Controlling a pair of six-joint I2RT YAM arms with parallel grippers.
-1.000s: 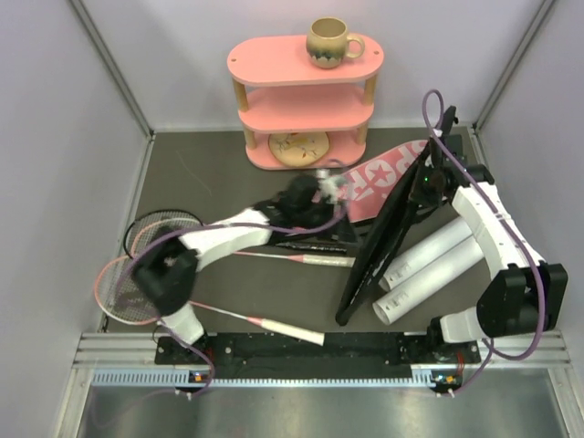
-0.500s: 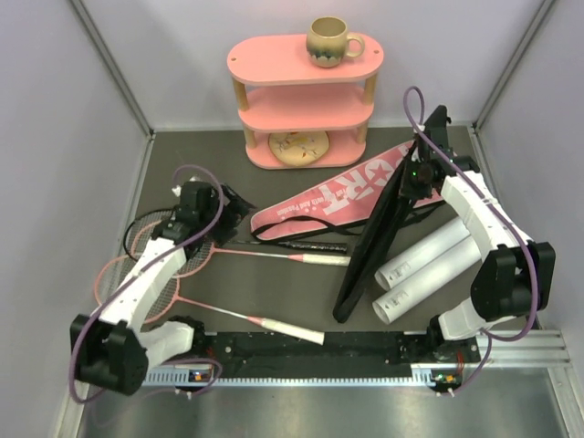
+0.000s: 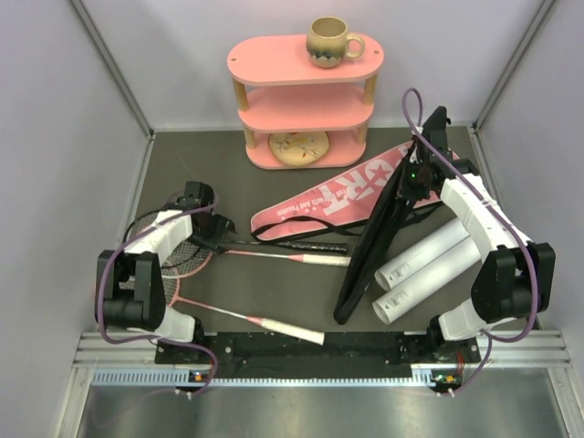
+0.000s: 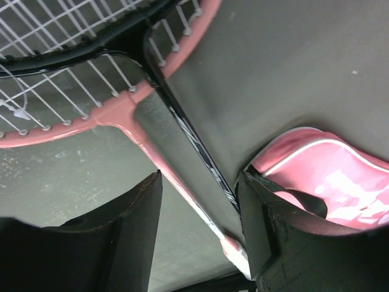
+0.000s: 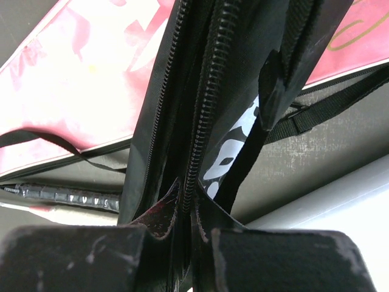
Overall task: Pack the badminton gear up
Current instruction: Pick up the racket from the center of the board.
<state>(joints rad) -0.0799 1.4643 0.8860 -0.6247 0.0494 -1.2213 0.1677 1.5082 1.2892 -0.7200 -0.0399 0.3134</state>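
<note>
1. Where the right tool [image 3: 412,175] meets the black racket bag [image 3: 379,233], its fingers [image 5: 73,255] are pressed together, pinching the bag's zip edge. The bag stands on edge and tilted, running from the far right of the tabletop [image 3: 274,292] toward the near edge.
2. Zip teeth rise from the grip in the right wrist view. What the black bag holds cannot be told.
3. The pink racket bag [image 3: 319,199] lies flat on the tabletop, white lettering up. Its wide end passes behind the black bag and a black strap runs along its near side. Its contents are not visible.
4. Two white tubes [image 3: 433,260] lie side by side just right of the black bag, with their ends toward the near edge. Their insides cannot be made out.
5. The left tool [image 3: 208,235] is spread, low over the left of the tabletop at the racket throats. A black shaft and a pink shaft pass between its fingers [image 4: 121,237]. Contact with either finger cannot be confirmed.
6. The black-framed racket [image 3: 255,253] and the pink-framed racket [image 3: 219,312] lie on the tabletop, outside both bags. Their heads overlap at the left and their handles point right. The black-framed racket's handle lies between the pink bag and the foot of the black bag.
7. A pink three-tier shelf [image 3: 274,73] stands at the far edge, well apart from both tools. A beige mug [image 3: 328,41] sits on its top tier.
</note>
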